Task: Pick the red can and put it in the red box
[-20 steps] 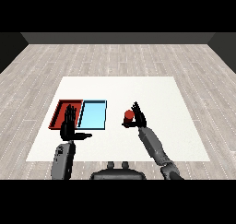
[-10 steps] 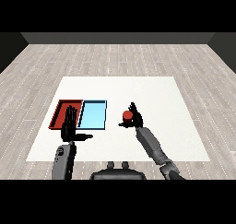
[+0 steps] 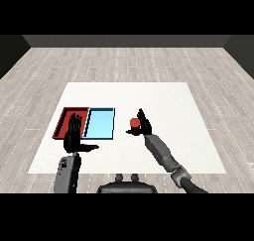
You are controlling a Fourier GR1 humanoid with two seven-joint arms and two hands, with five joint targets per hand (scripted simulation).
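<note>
At the left of the white table (image 3: 163, 93), the red tray (image 3: 63, 120) lies with the light blue tray (image 3: 100, 124) touching its right side. The left hand (image 3: 74, 138) hovers over the near edge of the red tray, fingers straight, thumb out, holding nothing, as it did a second ago. Right of the blue tray, the red can (image 3: 134, 122) stands apart from both trays. What has changed is the right hand (image 3: 142, 127): it has closed in from the can's right, and now looks not yet curled round it, thumb on the near side, fingers extended forward along its right side. That suggests the grasp is just forming. The can seems not yet lifted, though I cannot tell for certain. Lifting and carrying it left over the blue tray remain.
</note>
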